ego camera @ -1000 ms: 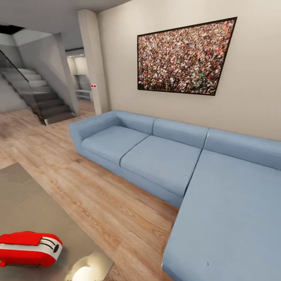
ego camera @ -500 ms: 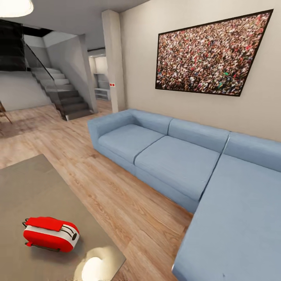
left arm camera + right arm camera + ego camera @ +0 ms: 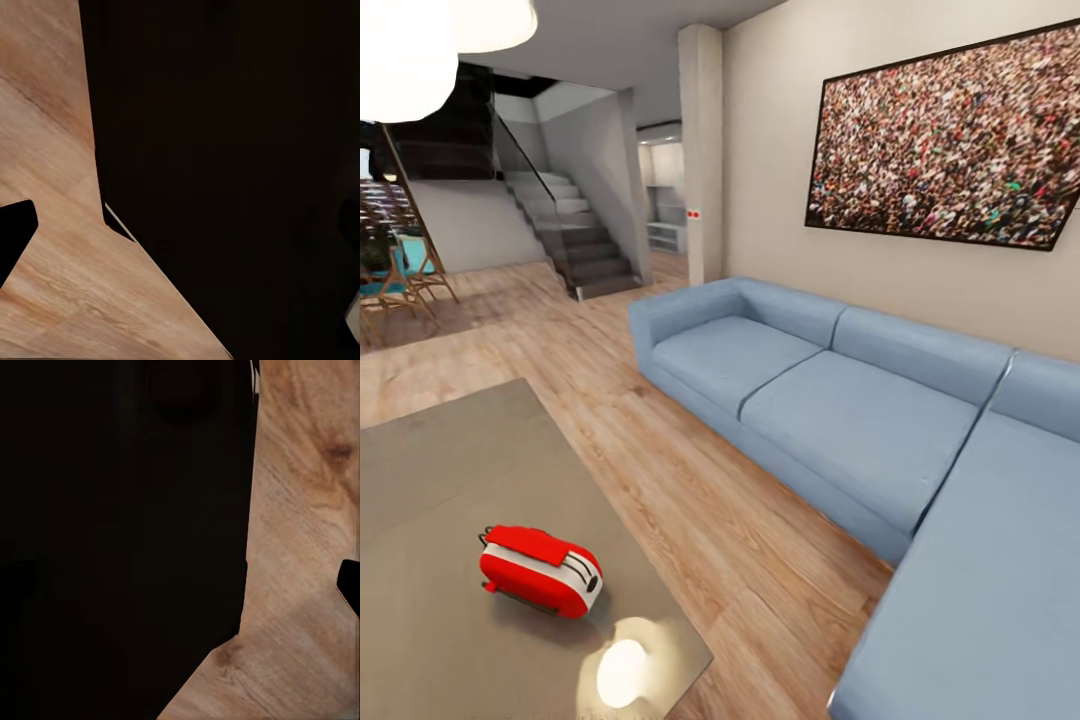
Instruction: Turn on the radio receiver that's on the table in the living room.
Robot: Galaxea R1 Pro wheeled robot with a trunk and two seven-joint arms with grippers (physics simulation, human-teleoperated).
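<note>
Pincer state cannot be told; approach step: radio (image 3: 541,570) at seven o'clock on desk (image 3: 440,470) needs closing in.

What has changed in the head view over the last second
The camera has turned left, so the whole picture has slid right: the radio now shows whole and farther up the table, and chairs and lamps have come into view at left. Nothing was grasped or released. The radio lies on the same spot of the table; sofa and picture are unmoved.

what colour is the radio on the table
Bright red with a white band, on the grey-brown table; the radio shows best in the head view.
</note>
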